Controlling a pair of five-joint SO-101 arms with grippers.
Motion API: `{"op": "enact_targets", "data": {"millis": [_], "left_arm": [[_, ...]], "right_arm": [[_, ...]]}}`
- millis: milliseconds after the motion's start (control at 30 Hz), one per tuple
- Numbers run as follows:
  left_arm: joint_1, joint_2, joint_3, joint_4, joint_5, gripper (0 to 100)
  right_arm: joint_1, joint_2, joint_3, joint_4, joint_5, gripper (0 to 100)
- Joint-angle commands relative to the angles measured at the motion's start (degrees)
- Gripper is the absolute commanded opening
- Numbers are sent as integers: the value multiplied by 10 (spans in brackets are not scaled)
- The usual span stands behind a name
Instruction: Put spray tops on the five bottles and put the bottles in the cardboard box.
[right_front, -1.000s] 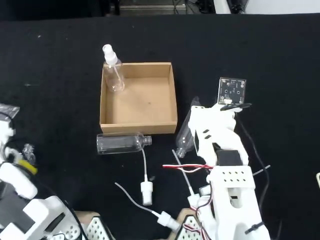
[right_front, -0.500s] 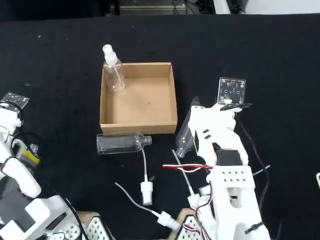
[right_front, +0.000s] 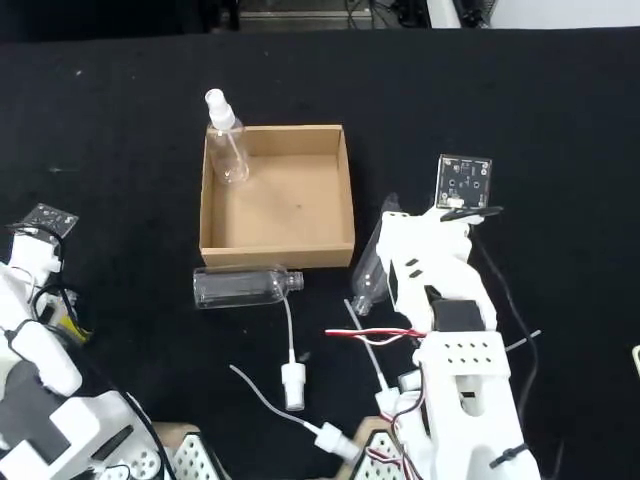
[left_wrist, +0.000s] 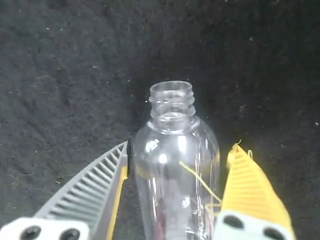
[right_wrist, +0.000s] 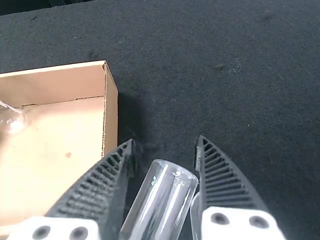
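My left gripper (left_wrist: 181, 147) is open around an uncapped bottle (left_wrist: 172, 130) at the table's left edge, neck pointing away from the jaws. My right gripper (right_wrist: 165, 141) is open above a second bottle (right_wrist: 160, 200), tilted, just right of the cardboard box (right_front: 278, 255). The loose spray tops (right_front: 293, 382) lie nearer, probably closer to the right arm.

A robotics lab bench, by its black-clothed table (right_front: 560, 100), exposed wiring (right_front: 375, 334) and bare circuit board (right_front: 464, 181).

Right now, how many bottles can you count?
4. A sprayer-topped bottle sits in the cardboard box; an open bottle lies before it; right gripper is open above a third bottle; left gripper is open around a fourth bottle. Another may be hidden.
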Motion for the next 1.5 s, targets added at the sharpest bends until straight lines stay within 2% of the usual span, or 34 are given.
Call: {"op": "enact_targets", "data": {"millis": [0,100,200,233,267,400,533,733,967,1100,1300,1467], "left_arm": [[6,-4,15,-10,-10,284],[8,-11,19,-7,-6,234],[9,-11,8,12,-4,36],[9,-11,-5,34,0,20],[8,-11,-21,59,11,55],[-4,-11,-109,149,47,36],[-24,-11,-158,164,68,30],[12,-24,-114,184,146,30],[33,-202,5,120,199,30],[77,-307,63,75,314,30],[124,-362,71,24,529,30],[195,-361,87,-47,613,30]], "right_arm": [[10,-2,-4,-18,-1,178],[10,-2,-4,-18,-1,178],[10,-2,-4,-18,-1,178],[10,-2,-4,-18,-1,178],[10,-2,-4,-18,-1,178],[10,-2,-4,-18,-1,178],[10,-3,-4,-18,-1,178],[10,-5,-7,-18,-5,178],[12,-5,-7,-14,-5,178],[11,-5,-7,-13,-3,178],[10,-5,-7,-12,-3,178],[12,-5,-9,-12,-2,178]]}}
